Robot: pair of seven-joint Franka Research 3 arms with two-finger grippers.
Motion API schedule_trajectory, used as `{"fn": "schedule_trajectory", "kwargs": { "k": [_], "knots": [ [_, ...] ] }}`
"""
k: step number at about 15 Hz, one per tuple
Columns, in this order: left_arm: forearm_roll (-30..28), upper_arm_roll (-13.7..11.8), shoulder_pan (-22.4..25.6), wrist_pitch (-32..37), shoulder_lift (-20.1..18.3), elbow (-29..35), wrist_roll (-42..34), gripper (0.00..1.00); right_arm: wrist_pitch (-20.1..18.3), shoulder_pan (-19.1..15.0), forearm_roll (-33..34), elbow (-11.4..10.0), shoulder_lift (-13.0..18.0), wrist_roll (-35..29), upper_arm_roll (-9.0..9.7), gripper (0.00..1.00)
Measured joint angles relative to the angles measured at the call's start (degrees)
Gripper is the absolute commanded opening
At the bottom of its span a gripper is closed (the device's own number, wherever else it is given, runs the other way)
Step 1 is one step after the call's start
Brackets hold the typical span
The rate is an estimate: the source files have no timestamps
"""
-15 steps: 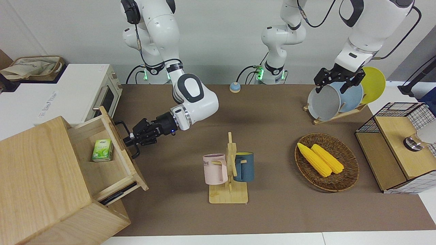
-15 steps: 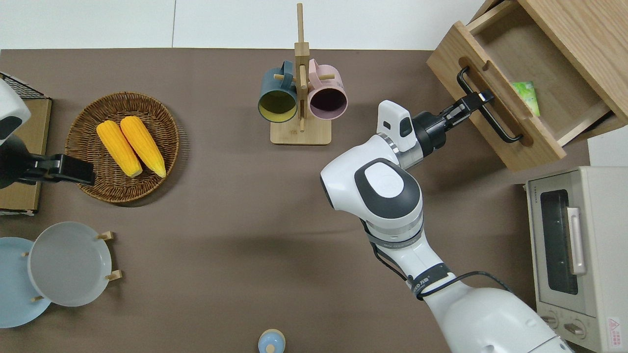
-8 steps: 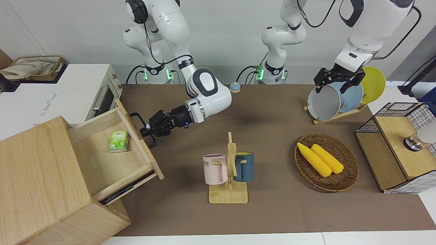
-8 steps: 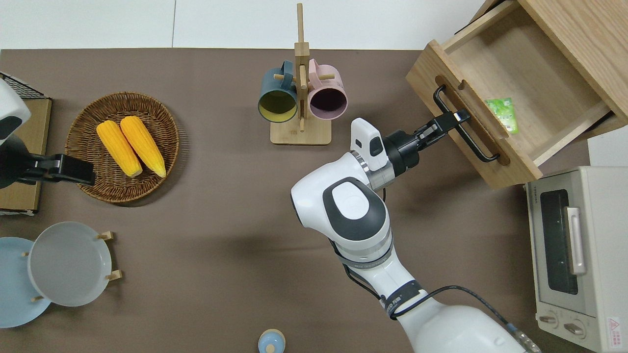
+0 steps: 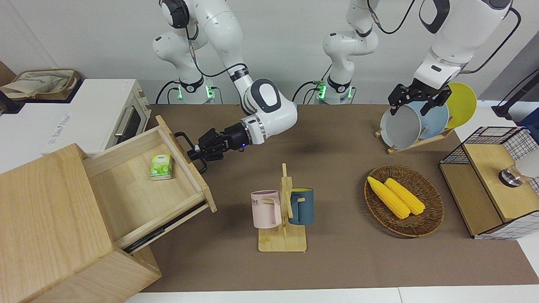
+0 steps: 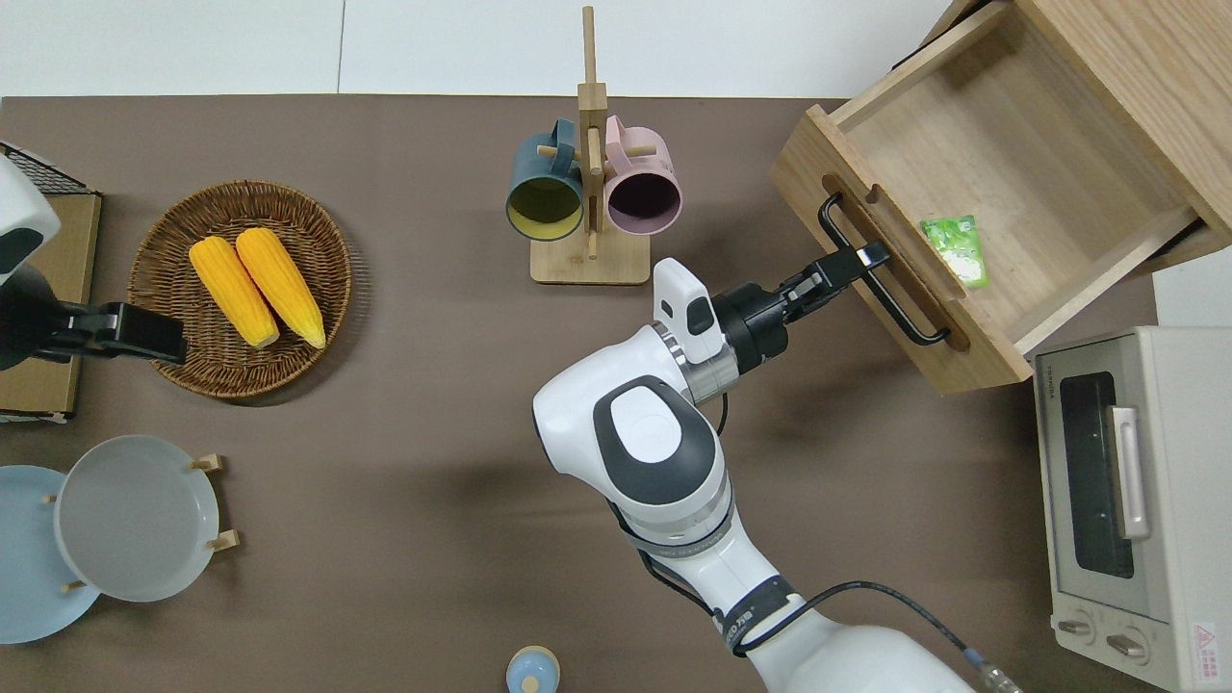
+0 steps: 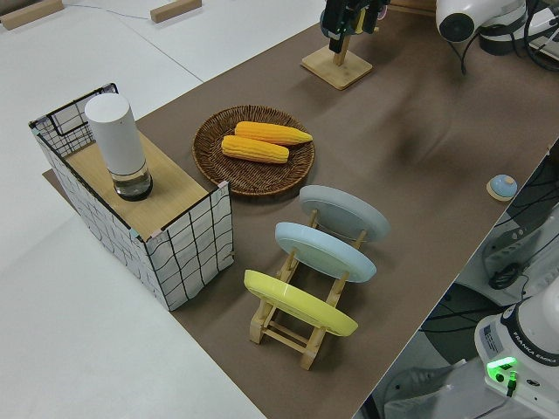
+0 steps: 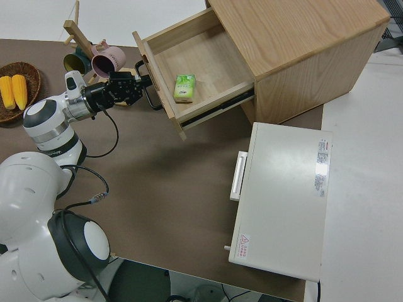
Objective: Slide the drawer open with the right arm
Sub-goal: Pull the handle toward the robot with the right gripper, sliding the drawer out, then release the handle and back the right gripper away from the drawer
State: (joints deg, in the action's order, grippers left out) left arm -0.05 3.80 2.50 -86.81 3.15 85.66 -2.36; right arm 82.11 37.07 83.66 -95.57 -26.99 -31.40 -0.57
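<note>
The light-wood drawer (image 5: 187, 166) (image 6: 890, 279) (image 8: 165, 88) stands pulled well out of the wooden cabinet (image 5: 46, 219) (image 6: 1145, 77) (image 8: 296, 44) at the right arm's end of the table. My right gripper (image 5: 197, 152) (image 6: 857, 262) (image 8: 140, 82) is shut on the drawer's black bar handle (image 5: 181, 138) (image 6: 905, 313), near the bar's middle. A small green packet (image 5: 161, 166) (image 6: 954, 250) (image 8: 184, 88) lies inside the drawer, close to its front panel. The left arm is parked.
A wooden mug rack (image 5: 282, 235) (image 6: 589, 260) with a pink and a blue mug stands near the right forearm. A white toaster oven (image 5: 105, 118) (image 6: 1126, 500) sits beside the cabinet, nearer the robots. A corn basket (image 5: 433, 210), plate rack (image 5: 396, 148) and wire-mesh box (image 5: 492, 181) occupy the left arm's end.
The right gripper has drawn the handle toward the table's middle, and the drawer has slid farther out. The green packet rode along with it. The left arm has not moved.
</note>
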Motion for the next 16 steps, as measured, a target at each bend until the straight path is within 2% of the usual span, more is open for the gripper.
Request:
{"fn": "schedule_trajectory", "kwargs": {
  "k": [4, 11, 13, 14, 16],
  "knots": [
    [0.0, 0.0, 0.0, 0.0, 0.0, 0.0, 0.0, 0.99, -1.7, 2.1, -1.9, 0.7, 0.0, 0.1, 0.05, 0.0],
    [0.0, 0.0, 0.0, 0.0, 0.0, 0.0, 0.0, 0.99, -3.3, 3.8, -2.5, 0.7, -0.1, 0.1, 0.06, 0.012],
    [0.0, 0.0, 0.0, 0.0, 0.0, 0.0, 0.0, 0.99, -3.3, 3.8, -2.5, 0.7, -0.2, 0.1, 0.05, 0.229],
    [0.0, 0.0, 0.0, 0.0, 0.0, 0.0, 0.0, 0.99, -3.3, 3.8, -2.5, 0.8, -0.3, 0.1, -0.06, 0.389],
    [0.0, 0.0, 0.0, 0.0, 0.0, 0.0, 0.0, 0.99, -3.3, 3.8, -2.5, 0.8, -0.5, 0.1, -0.14, 0.989]
  ]
}}
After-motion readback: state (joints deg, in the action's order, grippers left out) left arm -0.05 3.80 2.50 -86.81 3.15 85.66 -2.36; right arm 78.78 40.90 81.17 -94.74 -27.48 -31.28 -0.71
